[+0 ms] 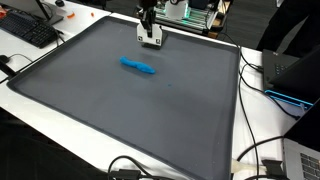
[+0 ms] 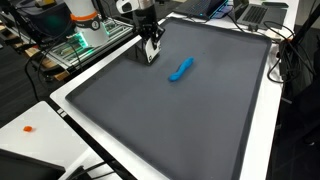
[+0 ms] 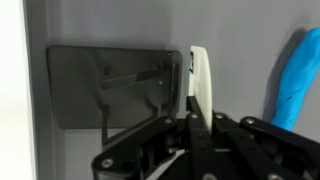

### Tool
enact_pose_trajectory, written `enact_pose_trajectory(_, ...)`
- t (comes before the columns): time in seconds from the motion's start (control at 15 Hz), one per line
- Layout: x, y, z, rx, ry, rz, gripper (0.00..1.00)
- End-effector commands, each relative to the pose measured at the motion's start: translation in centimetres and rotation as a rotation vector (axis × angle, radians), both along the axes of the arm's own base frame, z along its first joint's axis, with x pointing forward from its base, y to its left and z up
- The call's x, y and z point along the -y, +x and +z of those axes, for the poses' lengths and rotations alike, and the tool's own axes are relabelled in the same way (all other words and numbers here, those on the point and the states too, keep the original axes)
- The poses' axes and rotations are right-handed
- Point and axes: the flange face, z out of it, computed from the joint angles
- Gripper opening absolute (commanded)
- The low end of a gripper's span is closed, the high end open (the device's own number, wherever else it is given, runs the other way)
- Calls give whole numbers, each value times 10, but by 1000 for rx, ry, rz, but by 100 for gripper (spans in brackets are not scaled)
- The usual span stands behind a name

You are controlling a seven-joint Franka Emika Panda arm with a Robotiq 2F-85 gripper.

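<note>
Grey table (image 1: pixel 90 110), far edge: claw (image 1: pixel 151 42) pressed together, gripping a thin white piece, low over the surface, near yet apart from blue object (image 1: pixel 138 66).

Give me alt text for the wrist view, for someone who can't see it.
The tool reaches up from the bottom edge, a thin white piece held in it at centre, over a grey mat. A long blue object lies at the right edge, apart from it; a dark rectangular patch lies to the left.
</note>
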Motion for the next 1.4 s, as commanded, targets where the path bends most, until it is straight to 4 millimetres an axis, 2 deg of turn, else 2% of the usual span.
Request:
enact_pose_trajectory(0.0, -10, -2, 29, 7, -47, 110, 1)
enact_pose_trajectory(0.4, -46, 38, 71, 33, -86, 449, 1)
enact_pose_trajectory(0.67, -61, 66, 87, 46, -95, 668, 1)
enact_pose_trajectory(1.0, -71, 93, 86, 36, -109, 944, 1)
enact_pose_trajectory(1.33, -79, 105, 82, 22, -133, 1209, 1)
